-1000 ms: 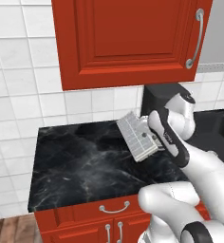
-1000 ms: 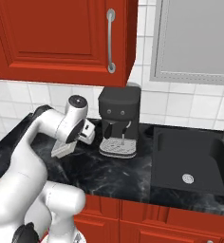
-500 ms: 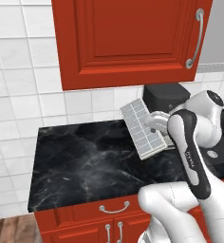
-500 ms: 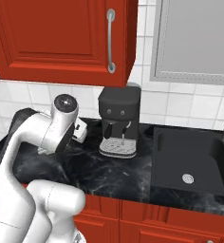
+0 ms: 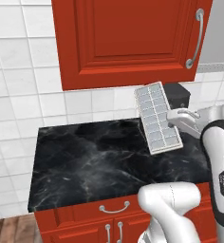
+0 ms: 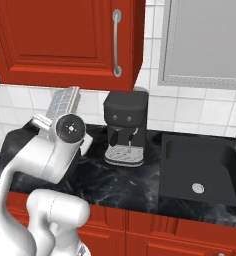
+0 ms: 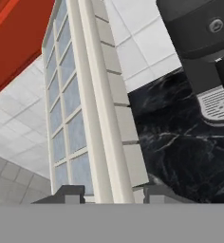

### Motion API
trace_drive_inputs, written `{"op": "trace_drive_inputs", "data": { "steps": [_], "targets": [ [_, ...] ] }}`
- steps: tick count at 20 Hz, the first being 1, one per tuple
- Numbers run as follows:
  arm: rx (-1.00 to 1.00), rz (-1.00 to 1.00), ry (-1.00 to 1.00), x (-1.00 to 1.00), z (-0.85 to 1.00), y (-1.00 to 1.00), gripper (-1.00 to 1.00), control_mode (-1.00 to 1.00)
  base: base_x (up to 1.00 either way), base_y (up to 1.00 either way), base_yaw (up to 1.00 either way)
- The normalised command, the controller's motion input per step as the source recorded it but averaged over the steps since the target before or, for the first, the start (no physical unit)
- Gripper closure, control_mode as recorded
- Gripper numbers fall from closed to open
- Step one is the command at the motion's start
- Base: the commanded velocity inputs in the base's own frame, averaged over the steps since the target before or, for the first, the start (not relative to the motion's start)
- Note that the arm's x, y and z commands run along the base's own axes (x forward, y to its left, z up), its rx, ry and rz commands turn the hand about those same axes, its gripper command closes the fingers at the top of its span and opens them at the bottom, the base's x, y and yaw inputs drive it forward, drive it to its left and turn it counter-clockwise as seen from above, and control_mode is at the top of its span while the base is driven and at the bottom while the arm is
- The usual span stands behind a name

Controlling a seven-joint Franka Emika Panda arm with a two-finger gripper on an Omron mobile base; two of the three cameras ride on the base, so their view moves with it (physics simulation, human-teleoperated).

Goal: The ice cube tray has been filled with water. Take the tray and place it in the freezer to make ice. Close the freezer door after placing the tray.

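Jaws pinching ice cube tray by its rim; lifted higher above worktop than before, tilted steeply.

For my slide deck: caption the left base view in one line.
The claw holds the ice cube tray lifted and tilted above the black counter, under a red cabinet.

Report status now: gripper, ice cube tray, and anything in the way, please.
Gripper shut on ice cube tray. Tray lifted off counter, steeply tilted. Coffee machine close beside the tray.
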Motion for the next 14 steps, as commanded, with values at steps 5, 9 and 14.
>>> {"op": "trace_drive_inputs", "data": {
  "steps": [5, 9, 14],
  "targets": [
    [0.06, 0.00, 0.09, -0.29, 0.83, -0.21, 1.00, -1.00, 0.00, 0.00, 0.00],
    [0.00, 0.00, 0.15, -0.08, 0.70, -0.01, 1.00, -1.00, 0.00, 0.00, 0.00],
    [0.00, 0.00, 0.19, -0.06, 0.40, 0.00, 1.00, -1.00, 0.00, 0.00, 0.00]
  ]
}}
